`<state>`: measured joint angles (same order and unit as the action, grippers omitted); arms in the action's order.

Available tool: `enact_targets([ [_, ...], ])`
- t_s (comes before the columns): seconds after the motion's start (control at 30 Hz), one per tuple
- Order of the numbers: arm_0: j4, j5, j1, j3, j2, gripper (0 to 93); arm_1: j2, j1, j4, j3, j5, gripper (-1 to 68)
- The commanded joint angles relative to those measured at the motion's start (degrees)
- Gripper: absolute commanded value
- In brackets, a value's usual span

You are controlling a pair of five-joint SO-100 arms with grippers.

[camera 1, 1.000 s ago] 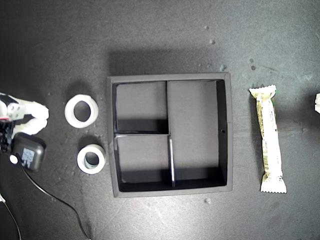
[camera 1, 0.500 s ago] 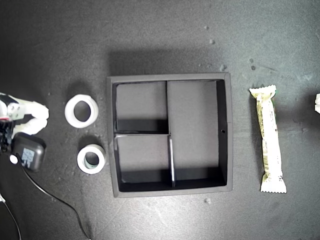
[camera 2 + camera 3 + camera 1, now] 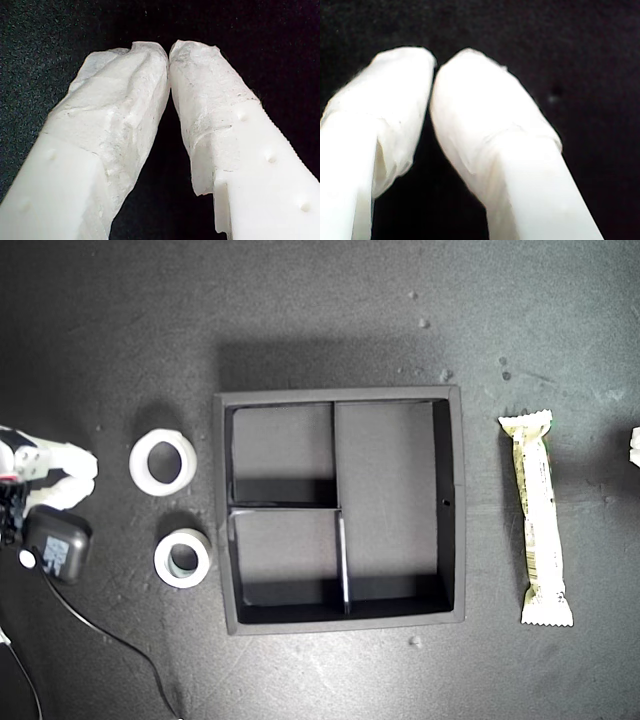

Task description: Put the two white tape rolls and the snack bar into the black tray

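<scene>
Dark tabletop [image 3: 320,340]: my first gripper [image 3: 169,52] and my second gripper [image 3: 433,67] pinched closed, empty.

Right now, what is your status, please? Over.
My first gripper shut, my second gripper shut, both empty. Two tape rolls and snack bar outside black tray. Nothing blocking.

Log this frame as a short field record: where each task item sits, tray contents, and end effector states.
tray: black tray, centre of the exterior view, all three compartments empty
tape rolls: first white tape roll and second white tape roll, with a greyish core, both on the table at the exterior view's left of the tray
snack bar: snack bar on the table at the exterior view's right of the tray
first end effector: my first gripper shut, empty
second end effector: my second gripper shut, empty
items placed: none
</scene>
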<state>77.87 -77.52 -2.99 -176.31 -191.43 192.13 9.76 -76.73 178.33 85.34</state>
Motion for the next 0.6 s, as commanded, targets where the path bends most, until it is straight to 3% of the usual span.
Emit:
enact_targets([
  [0.0,2.0,0.5,-0.1,-3.5,-2.6,0.2,-0.2,-0.3,-0.1,0.7,-5.2,0.1],
  [0.37,2.0,0.4,-0.1,-3.5,-2.6,0.2,-0.2,-0.4,-0.1,0.7,-5.2,0.1],
  [0.57,2.0,-12.7,1.2,-3.5,-2.6,0.2,-0.2,1.5,-0.1,0.7,-5.2,1.3],
])
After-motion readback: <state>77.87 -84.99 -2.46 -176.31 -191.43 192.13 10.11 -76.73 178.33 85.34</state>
